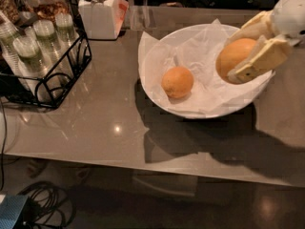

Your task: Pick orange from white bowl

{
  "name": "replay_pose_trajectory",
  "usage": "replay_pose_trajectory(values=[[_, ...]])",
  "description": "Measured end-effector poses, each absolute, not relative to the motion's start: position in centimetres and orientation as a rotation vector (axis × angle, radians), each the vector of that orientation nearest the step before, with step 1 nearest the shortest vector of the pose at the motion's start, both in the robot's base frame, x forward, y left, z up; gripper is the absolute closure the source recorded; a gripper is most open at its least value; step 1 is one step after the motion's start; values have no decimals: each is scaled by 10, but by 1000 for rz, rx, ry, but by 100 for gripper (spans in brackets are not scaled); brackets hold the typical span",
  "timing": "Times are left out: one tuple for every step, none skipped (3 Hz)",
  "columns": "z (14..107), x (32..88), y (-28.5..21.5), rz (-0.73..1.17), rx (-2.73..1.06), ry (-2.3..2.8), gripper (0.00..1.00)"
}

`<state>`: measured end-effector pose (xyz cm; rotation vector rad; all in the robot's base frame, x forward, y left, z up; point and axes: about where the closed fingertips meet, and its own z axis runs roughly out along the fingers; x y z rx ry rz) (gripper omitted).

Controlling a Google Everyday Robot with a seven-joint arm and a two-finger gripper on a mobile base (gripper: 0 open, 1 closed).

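Observation:
The white bowl, lined with crinkled white paper, stands on the grey table at centre right. My gripper reaches in from the upper right and is shut on the bright orange, holding it lifted above the bowl's right side. Its two cream fingers clamp the fruit from the back and front. A duller, peach-toned orange lies in the bowl left of centre, apart from the gripper.
A black wire rack with several green-topped cups stands at the left. A white lidded jar and a glass jar stand at the back left. The table's front edge runs below; cables lie on the floor.

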<state>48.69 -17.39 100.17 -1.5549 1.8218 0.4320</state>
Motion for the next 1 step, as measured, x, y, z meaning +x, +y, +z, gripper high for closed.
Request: replay_pose_trajectory(values=[[1005,482,-180,434,-1533,1824,100]])
